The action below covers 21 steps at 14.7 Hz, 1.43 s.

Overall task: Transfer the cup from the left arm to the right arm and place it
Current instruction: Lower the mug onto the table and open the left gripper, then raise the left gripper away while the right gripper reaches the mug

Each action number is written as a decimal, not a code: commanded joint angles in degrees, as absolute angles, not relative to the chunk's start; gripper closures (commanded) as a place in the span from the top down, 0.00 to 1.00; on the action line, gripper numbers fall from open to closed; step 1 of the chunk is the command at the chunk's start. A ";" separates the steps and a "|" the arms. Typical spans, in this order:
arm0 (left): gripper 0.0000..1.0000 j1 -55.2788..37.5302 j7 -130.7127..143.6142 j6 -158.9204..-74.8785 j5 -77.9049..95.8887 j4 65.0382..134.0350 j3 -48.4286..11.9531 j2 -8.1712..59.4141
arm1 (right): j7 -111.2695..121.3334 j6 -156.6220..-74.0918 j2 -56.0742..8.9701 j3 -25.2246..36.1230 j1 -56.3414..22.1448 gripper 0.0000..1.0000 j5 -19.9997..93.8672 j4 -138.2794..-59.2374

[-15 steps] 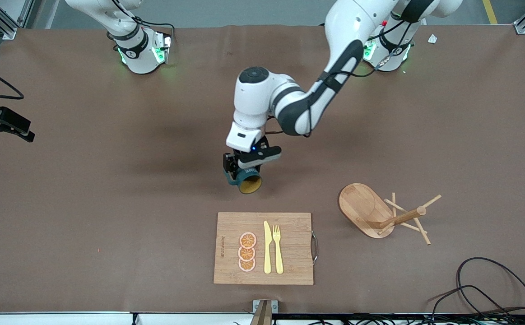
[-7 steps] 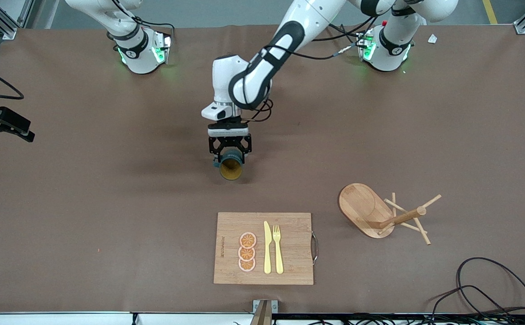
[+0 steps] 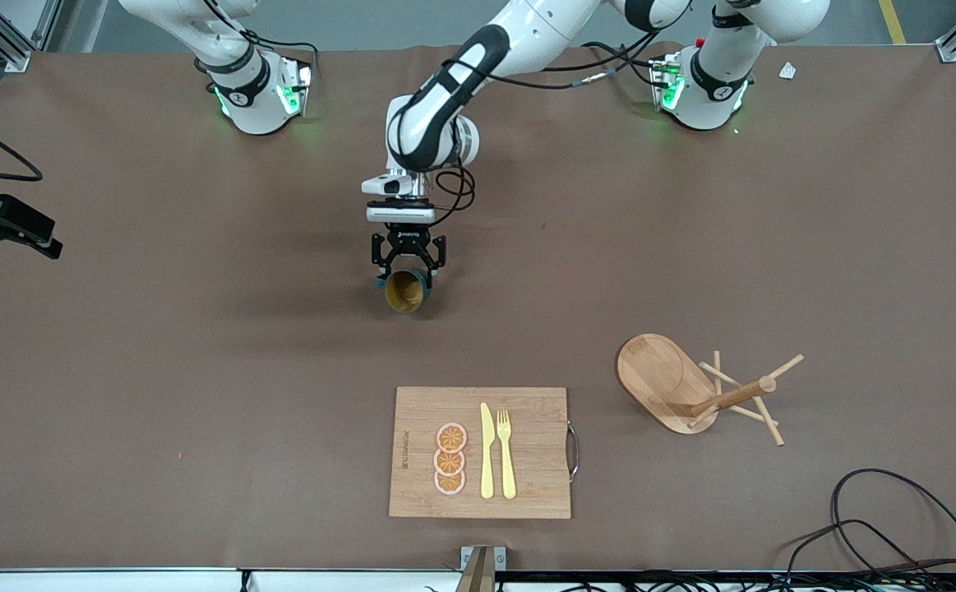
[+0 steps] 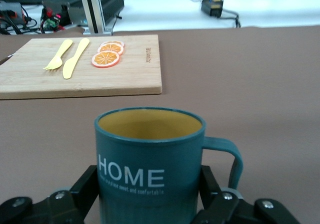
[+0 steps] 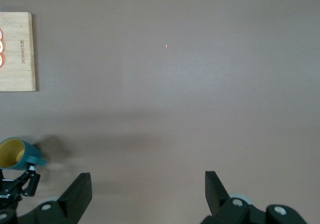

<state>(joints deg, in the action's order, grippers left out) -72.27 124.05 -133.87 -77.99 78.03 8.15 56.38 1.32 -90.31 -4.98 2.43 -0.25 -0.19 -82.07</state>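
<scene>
The dark teal cup with an ochre inside and pale "HOME" lettering is held at a tilt above the middle of the table, its mouth toward the front camera. My left gripper is shut on the cup's body. In the left wrist view the black fingers press both sides of the cup, and its handle sticks out to one side. My right gripper is open and empty, high over bare table toward the right arm's end. The cup shows small at the edge of the right wrist view.
A wooden cutting board with orange slices, a yellow knife and a fork lies nearer the front camera. A wooden peg rack lies tipped over toward the left arm's end. Cables lie at the front corner.
The left arm has swung the cup toward the right arm's end and away from the front camera, turning the wrist so the cup's mouth faces the front camera. The right gripper stays open.
</scene>
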 commanded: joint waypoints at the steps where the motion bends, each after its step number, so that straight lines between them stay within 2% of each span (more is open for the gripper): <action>1: 0.58 -74.79 132.77 -129.13 -86.19 75.94 8.79 59.41 | 0.70 -89.74 -4.04 2.20 0.09 1.00 0.35 -82.44; 2: 0.60 -76.10 134.72 -127.37 -87.09 76.11 8.79 60.37 | 0.70 -89.74 -4.04 2.28 0.09 1.00 0.35 -82.44; 3: 0.77 -77.42 135.43 -125.35 -87.01 76.11 8.70 60.99 | 0.70 -89.74 -4.04 2.20 0.09 1.00 0.35 -82.44; 5: 0.99 -78.83 136.93 -122.70 -86.92 76.90 8.61 61.08 | 0.62 -89.74 -4.04 2.29 0.09 1.00 0.35 -82.44; 8: 1.00 -80.33 137.37 -120.43 -85.00 77.17 6.60 60.91 | 1.22 -90.52 -4.22 2.20 0.00 1.00 0.44 -82.44; 12: 1.00 -80.42 136.15 -111.99 -75.18 77.34 -0.17 59.07 | 1.05 -90.18 -5.27 1.93 -1.40 1.00 1.23 -83.32; 13: 1.00 -80.42 135.79 -111.54 -72.45 77.26 -0.87 58.02 | 0.36 -89.91 -10.58 1.85 -2.02 1.00 1.32 -84.36; 14: 1.00 -80.42 135.62 -111.27 -69.29 77.26 -1.40 56.96 | 1.13 -89.13 -14.55 2.11 -2.20 1.00 0.36 -83.50; 17: 1.00 -80.42 133.61 -107.16 -56.38 77.26 -2.37 52.31 | 8.32 -84.82 -14.68 2.20 0.17 1.00 1.14 -83.58; 19: 1.00 -80.16 131.49 -105.04 -50.21 77.17 -2.37 49.85 | 8.61 -85.95 -14.76 2.20 -0.09 1.00 0.18 -83.58; 21: 1.00 -79.37 131.22 -104.33 -44.16 77.25 -1.94 46.34 | 8.61 -90.41 -15.38 2.11 -0.88 1.00 1.05 -83.93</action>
